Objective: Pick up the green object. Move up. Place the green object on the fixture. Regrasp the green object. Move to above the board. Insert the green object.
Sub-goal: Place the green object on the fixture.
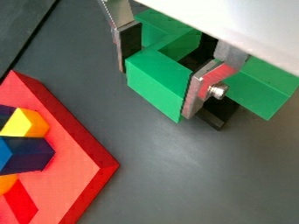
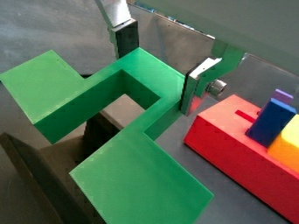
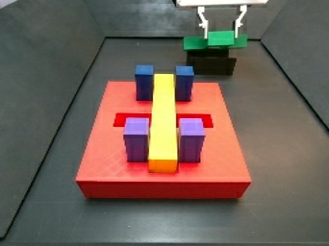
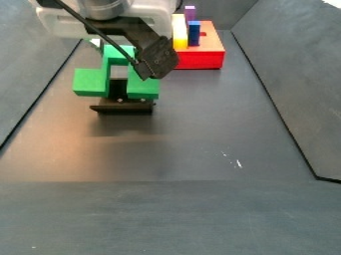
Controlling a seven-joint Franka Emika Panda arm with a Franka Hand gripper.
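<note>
Hand: the hand (image 1: 170,77) stands over the fixture at the far end of the floor, well apart from the board; in a side view (image 3: 222,26) its two silver fingers point straight down.
Hand state: closed on the green object, one finger (image 2: 200,82) flat against each side of the piece's narrow middle part; both wrist views show the plates touching the green plastic.
Green object: the green object (image 1: 167,81) sits between the fingers, its wider arms spreading out past them on both sides (image 2: 107,105). In both side views it lies on top of the fixture (image 3: 214,42) (image 4: 112,80).
Fixture: the fixture (image 3: 211,63) is a black block directly under the green piece; in a side view (image 4: 126,104) its dark base shows just below the green.
Board: the board (image 3: 103,154) is red and lies flat in the middle of the floor, bearing blue posts (image 3: 145,82), purple posts (image 3: 137,140) and a long yellow bar (image 3: 164,123) running between them. A corner of it shows in both wrist views (image 1: 73,144) (image 2: 229,140).
Surface: a dark grey floor (image 4: 200,189) with low dark walls (image 3: 58,106) rising along its sides.
</note>
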